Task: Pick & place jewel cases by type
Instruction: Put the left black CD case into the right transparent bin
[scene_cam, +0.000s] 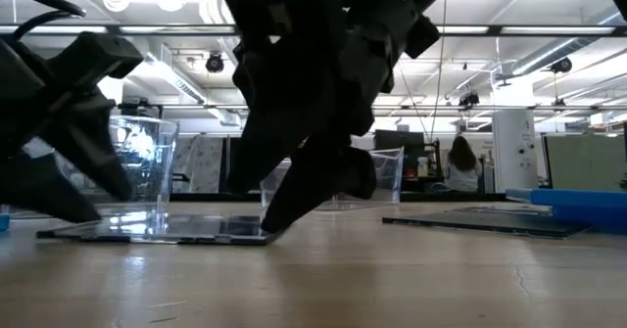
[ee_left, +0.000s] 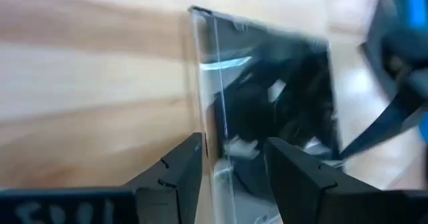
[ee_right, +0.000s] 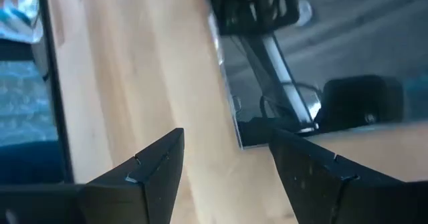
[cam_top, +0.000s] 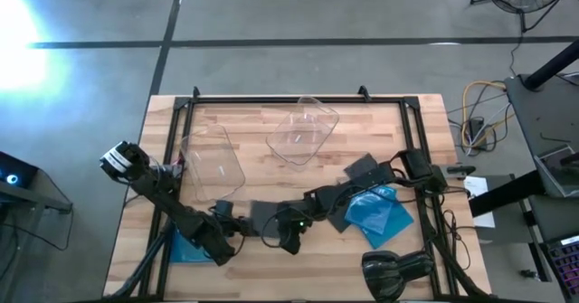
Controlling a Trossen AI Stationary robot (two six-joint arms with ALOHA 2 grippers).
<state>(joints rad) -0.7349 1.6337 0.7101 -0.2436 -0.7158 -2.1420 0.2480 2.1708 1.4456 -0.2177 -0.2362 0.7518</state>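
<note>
High view: both arms meet low at the near middle of the wooden table (cam_top: 271,276). The left gripper (cam_top: 237,223) and the right gripper (cam_top: 288,235) flank a dark grey flat square jewel case (cam_top: 260,214) lying flat there. More dark cases (cam_top: 364,169) and translucent blue cases (cam_top: 380,214) sit to the right, one blue case (cam_top: 188,247) under the left arm, and two clear plastic trays (cam_top: 303,131) stand farther back.

Low view: the dark case (scene_cam: 162,230) is flat on the table, arms looming over it.

Left wrist view: left jaws released, straddling the case's edge (ee_left: 217,110), not clamped.

Right wrist view: right jaws parted, empty, over the case's corner (ee_right: 244,134).

Step looks like picking up the dark case; next, the left jaws should pinch the edge and lift.
</note>
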